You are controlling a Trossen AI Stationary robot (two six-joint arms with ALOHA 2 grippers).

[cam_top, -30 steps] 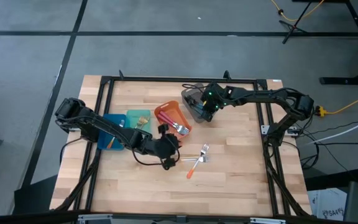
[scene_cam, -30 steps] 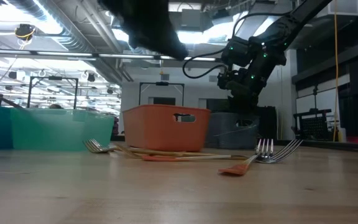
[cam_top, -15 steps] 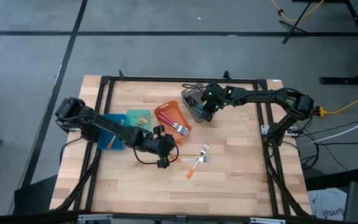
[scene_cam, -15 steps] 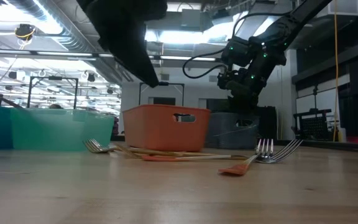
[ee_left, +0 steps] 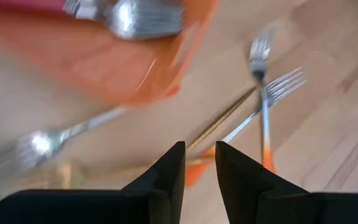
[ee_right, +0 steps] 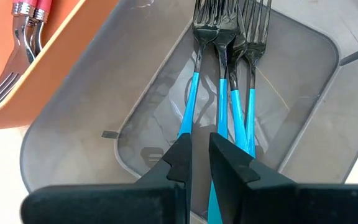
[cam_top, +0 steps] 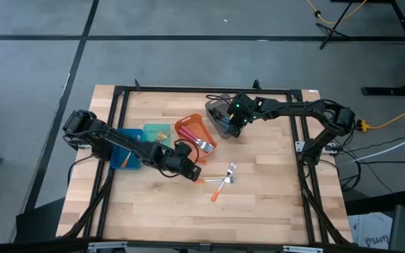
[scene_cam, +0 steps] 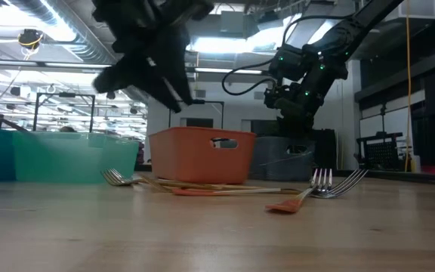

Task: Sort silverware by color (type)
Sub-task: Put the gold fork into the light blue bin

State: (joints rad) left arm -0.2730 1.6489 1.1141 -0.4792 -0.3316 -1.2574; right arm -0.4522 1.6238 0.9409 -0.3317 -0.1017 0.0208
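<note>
Grey floor surrounds a pale wooden table framed in black; a box at the bottom right of the high view bears printed lettering. From left to right across the high view, a blue bin and a teal bin sit side by side under the left arm, the teal one holding gold-handled pieces. Next stands the orange bin with red-handled forks inside. The left gripper hangs just in front of that bin, above the table, its fingers set a narrow gap apart with nothing between them. Just right of it lie the loose pieces: a long gold-handled utensil and two orange-handled forks crossing each other, all flat on the wood. Farther right and toward the back, the grey bin holds four blue-handled forks lying parallel. The right gripper hovers directly over this bin, its fingers likewise slightly parted and empty.
</note>
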